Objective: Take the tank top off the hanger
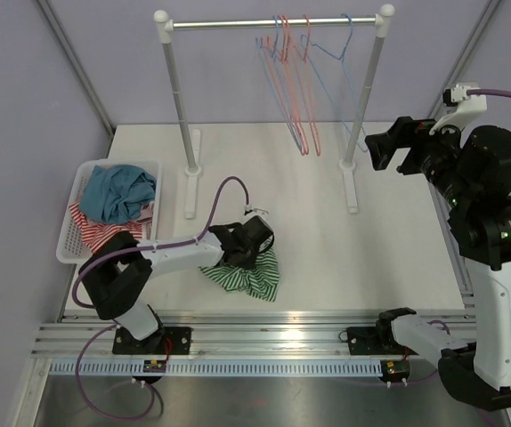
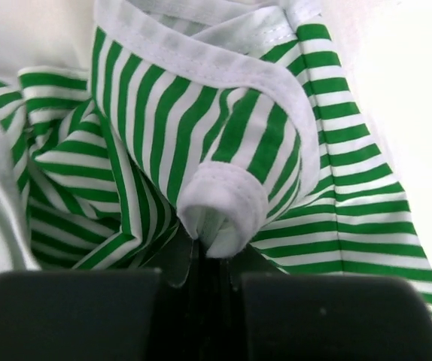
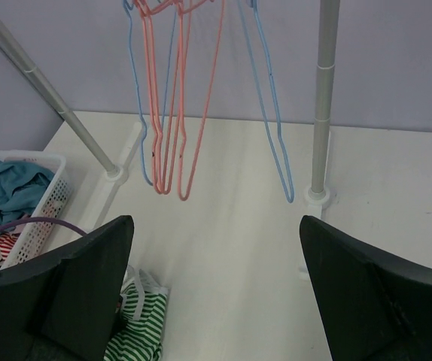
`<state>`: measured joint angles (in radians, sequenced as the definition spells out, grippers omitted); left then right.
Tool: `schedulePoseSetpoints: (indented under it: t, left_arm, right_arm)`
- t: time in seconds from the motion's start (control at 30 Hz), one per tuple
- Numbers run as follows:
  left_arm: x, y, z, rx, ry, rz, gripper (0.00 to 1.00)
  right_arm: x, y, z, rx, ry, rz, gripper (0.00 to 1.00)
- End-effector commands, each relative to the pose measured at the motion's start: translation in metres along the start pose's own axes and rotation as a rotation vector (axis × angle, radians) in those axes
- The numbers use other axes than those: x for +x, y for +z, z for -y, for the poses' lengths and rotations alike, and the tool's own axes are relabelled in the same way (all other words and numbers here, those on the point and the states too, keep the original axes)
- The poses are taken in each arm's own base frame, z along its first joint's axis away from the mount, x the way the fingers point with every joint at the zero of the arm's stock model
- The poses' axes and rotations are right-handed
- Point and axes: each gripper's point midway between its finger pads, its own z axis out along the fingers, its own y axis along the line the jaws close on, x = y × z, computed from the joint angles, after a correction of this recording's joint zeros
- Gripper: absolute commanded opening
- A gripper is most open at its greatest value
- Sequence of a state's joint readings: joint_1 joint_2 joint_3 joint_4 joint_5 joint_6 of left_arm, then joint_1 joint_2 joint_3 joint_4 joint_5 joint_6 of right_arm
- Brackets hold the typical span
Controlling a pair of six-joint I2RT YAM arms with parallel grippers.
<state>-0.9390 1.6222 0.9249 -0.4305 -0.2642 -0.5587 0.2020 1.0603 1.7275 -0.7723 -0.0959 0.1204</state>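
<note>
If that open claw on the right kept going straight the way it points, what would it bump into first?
Likely the wall behind the rack, since the right gripper aims into the gap between the pink hangers and the right-hand blue hanger. Depth is unclear, so it might brush a hanger first.

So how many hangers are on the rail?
4, bunched at the right end of the rail: left blue hanger, two salmon hangers, right blue hanger. Overlap may hide a fifth.

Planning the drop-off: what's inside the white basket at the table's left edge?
The basket holds a crumpled teal garment lying on a red-and-white striped garment. The teal piece covers most of the inside, so anything deeper, and the basket floor, cannot be seen.
</note>
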Motion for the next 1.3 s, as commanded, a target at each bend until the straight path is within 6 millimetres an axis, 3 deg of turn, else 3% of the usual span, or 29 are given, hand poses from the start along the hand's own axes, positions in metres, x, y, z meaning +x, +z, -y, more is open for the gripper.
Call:
schedulePoseSetpoints:
  t: [0.0, 0.03, 0.1, 0.13, 0.23, 0.27, 0.33, 0.37, 0.43, 0.5, 0.67, 0.7, 0.73, 0.77, 0.8, 0.83, 0.87, 0.93, 0.97, 1.03, 1.07, 1.2, 1.27]
  left_arm:
    - [-0.034, -0.041, -0.026, -0.081, -0.043, 0.116, 0.00]
    - [-0.059, -0.067, -0.034, -0.099, -0.081, 0.211, 0.00]
    - [-0.069, -0.091, -0.057, -0.158, -0.111, 0.240, 0.00]
    - [-0.082, -0.116, -0.069, -0.172, -0.142, 0.291, 0.00]
    - [-0.103, -0.150, -0.110, -0.254, -0.211, 0.357, 0.00]
    - [-0.115, -0.173, -0.131, -0.287, -0.257, 0.392, 0.00]
    - [-0.121, -0.195, -0.157, -0.342, -0.287, 0.407, 0.00]
    - [-0.133, -0.213, -0.179, -0.373, -0.356, 0.448, 0.00]
    - [-0.140, -0.230, -0.200, -0.409, -0.386, 0.462, 0.00]
    - [-0.152, -0.249, -0.238, -0.489, -0.460, 0.489, 0.00]
    - [-0.152, -0.261, -0.318, -0.613, -0.655, 0.473, 0.00]
    - [-0.151, -0.260, -0.328, -0.631, -0.685, 0.470, 0.00]
    - [-0.153, -0.245, -0.336, -0.632, -0.698, 0.442, 0.00]
    - [-0.143, -0.242, -0.360, -0.672, -0.761, 0.418, 0.00]
    - [-0.139, -0.234, -0.370, -0.683, -0.807, 0.403, 0.00]
    - [-0.137, -0.208, -0.380, -0.670, -0.826, 0.355, 0.00]
    - [-0.131, -0.198, -0.395, -0.675, -0.868, 0.334, 0.00]
    - [-0.124, -0.170, -0.406, -0.649, -0.902, 0.257, 0.00]
    - [-0.111, -0.146, -0.419, -0.657, -0.935, 0.182, 0.00]
    - [-0.103, -0.119, -0.425, -0.615, -0.954, 0.127, 0.00]
    - [-0.087, -0.094, -0.426, -0.598, -0.958, 0.050, 0.00]
    - [-0.063, -0.031, -0.414, -0.486, -0.966, -0.105, 0.00]
    - [-0.059, -0.014, -0.404, -0.415, -0.972, -0.148, 0.00]
  right_arm:
    - [-0.010, -0.013, -0.004, -0.012, -0.004, 0.059, 0.99]
    - [-0.010, -0.015, -0.005, -0.019, -0.006, 0.062, 1.00]
    - [-0.013, -0.025, -0.009, -0.035, -0.004, 0.084, 0.99]
    - [-0.012, -0.026, -0.009, -0.041, -0.005, 0.086, 1.00]
    - [-0.012, -0.030, -0.011, -0.047, -0.005, 0.097, 0.99]
    - [-0.011, -0.032, -0.012, -0.052, -0.005, 0.100, 0.99]
    - [-0.010, -0.034, -0.013, -0.060, -0.002, 0.106, 1.00]
    - [-0.008, -0.033, -0.013, -0.064, 0.000, 0.103, 1.00]
    - [-0.005, -0.032, -0.013, -0.068, 0.004, 0.104, 1.00]
    - [-0.002, -0.031, -0.014, -0.076, 0.013, 0.108, 0.99]
    - [0.015, -0.026, -0.020, -0.115, 0.080, 0.113, 1.00]
    - [0.025, -0.022, -0.020, -0.124, 0.092, 0.093, 1.00]
    - [0.026, -0.020, -0.022, -0.143, 0.094, 0.097, 1.00]
    - [0.029, -0.019, -0.025, -0.159, 0.098, 0.091, 0.99]
    - [0.033, -0.018, -0.027, -0.172, 0.103, 0.080, 1.00]
    - [0.034, -0.017, -0.029, -0.186, 0.108, 0.076, 0.99]
    - [0.036, -0.018, -0.033, -0.211, 0.108, 0.068, 0.99]
    - [0.037, -0.019, -0.035, -0.221, 0.117, 0.069, 0.99]
    - [0.037, -0.021, -0.039, -0.244, 0.127, 0.069, 1.00]
    - [0.037, -0.024, -0.044, -0.272, 0.137, 0.081, 0.99]
    - [0.038, -0.029, -0.050, -0.302, 0.145, 0.081, 1.00]
    - [0.044, -0.032, -0.054, -0.331, 0.154, 0.071, 1.00]
    - [0.045, -0.034, -0.054, -0.330, 0.157, 0.067, 1.00]
